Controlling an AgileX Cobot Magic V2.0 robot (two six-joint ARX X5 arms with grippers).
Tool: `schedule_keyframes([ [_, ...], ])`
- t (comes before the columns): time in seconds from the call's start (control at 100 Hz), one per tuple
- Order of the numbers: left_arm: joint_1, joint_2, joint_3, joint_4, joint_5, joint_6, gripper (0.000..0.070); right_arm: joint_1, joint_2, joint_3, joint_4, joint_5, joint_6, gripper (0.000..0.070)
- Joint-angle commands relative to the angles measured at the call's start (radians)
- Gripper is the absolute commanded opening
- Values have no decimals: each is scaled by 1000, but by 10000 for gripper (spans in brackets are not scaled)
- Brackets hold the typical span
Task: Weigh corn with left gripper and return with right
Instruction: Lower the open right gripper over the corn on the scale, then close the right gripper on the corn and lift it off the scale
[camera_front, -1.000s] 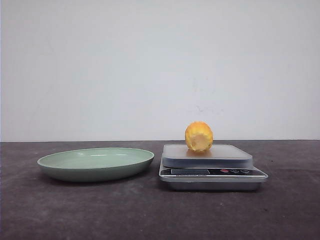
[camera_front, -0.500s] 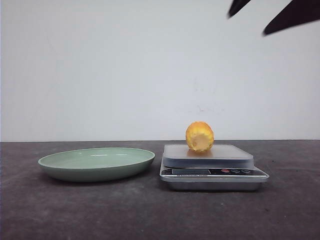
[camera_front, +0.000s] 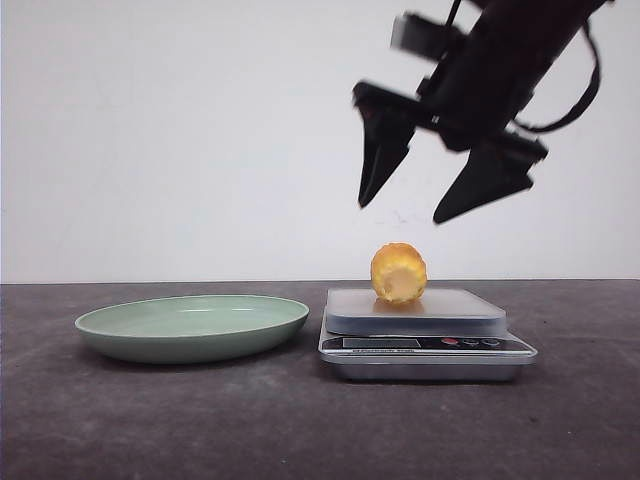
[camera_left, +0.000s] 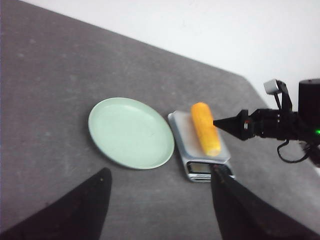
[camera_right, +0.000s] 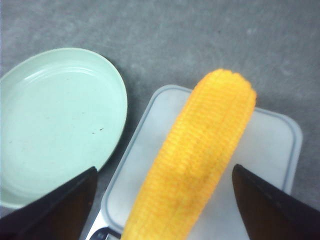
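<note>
Corn (camera_front: 398, 273): yellow-orange cob with rows of small kernels; rounded and stubby end-on in the front view, long and tapering in the right wrist view (camera_right: 192, 162) and the left wrist view (camera_left: 205, 128). Lies lengthwise on the scale platform, stopping short of its edge by the display.

Scale (camera_front: 425, 334): flat rectangular platform, pale grey and matte, with rounded corners, set on a silver base carrying a dark display strip and small buttons. Stands just beside the plate, not touching it.

Plate (camera_front: 192, 326): shallow round dish, pale green, smooth with a faint sheen and a low raised rim. Holds nothing.

Table (camera_front: 120, 420): dark grey, dull, finely speckled surface against a plain white wall.

Right gripper (camera_front: 398, 206): bulky black body with cables, ending in two tapered pointed fingers (camera_front: 379, 160). Jaws spread wide, holding nothing; hangs directly above the corn with a clear gap, fingertips straddling the cob's width. In its own wrist view, fingers flank the cob on either side (camera_right: 161, 200).

Left gripper (camera_left: 159, 176): two dark tapered fingers (camera_left: 80, 205), parted and holding nothing, well apart from the corn and high over the table.
</note>
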Motion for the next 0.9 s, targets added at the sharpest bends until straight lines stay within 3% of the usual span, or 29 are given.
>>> schedule_keyframes([
  [0.0, -4, 0, 11, -3, -11, 29, 349, 6, 39, 21, 21, 8, 44, 540],
  [0.29, -4, 0, 11, -43, -53, 60, 349, 6, 127, 22, 28, 18, 68, 503],
  [0.46, -4, 0, 11, -61, -53, 66, 349, 13, 141, 22, 34, 27, 77, 270],
  [0.57, -4, 0, 11, -66, -53, 68, 349, 25, 141, 22, 56, 34, 77, 0],
  [0.89, -4, 0, 11, -59, -51, 83, 350, 90, 58, 31, 73, 98, 55, 0],
])
